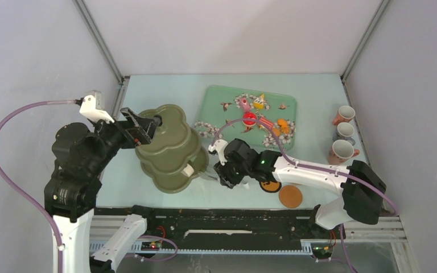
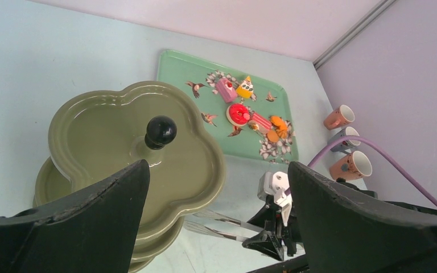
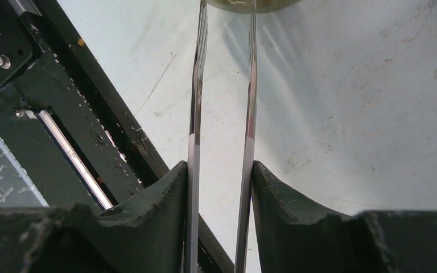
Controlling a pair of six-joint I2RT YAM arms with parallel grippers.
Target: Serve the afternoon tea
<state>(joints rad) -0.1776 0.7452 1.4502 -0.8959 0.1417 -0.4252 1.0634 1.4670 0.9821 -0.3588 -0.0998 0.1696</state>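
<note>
Left gripper (image 2: pixel 217 168): jaws spread wide, holding nothing.
Olive-green three-tier scalloped stand (image 1: pixel 168 149): stands upright on the pale blue table (image 1: pixel 148 91), between the two arms. In the left wrist view its top tier and black knob (image 2: pixel 160 131) lie between the spread fingers and beyond them. Contact with the top tier's rim cannot be told.
Right gripper (image 3: pixel 219 170): jaws closed on the metal tongs (image 3: pixel 195 85), one finger pressing each arm.
Tong tips: reach the rim of the stand's lowest tier.
Small colourful toy pastries (image 1: pixel 250 118): lie on the mint-green floral tray (image 1: pixel 216 96), well apart from both sets of jaws.
Three small patterned cups (image 1: pixel 344 133): in a row by the table's right edge.
Round brown and black coasters (image 1: pixel 290 196): beside the right arm, near the front edge.
</note>
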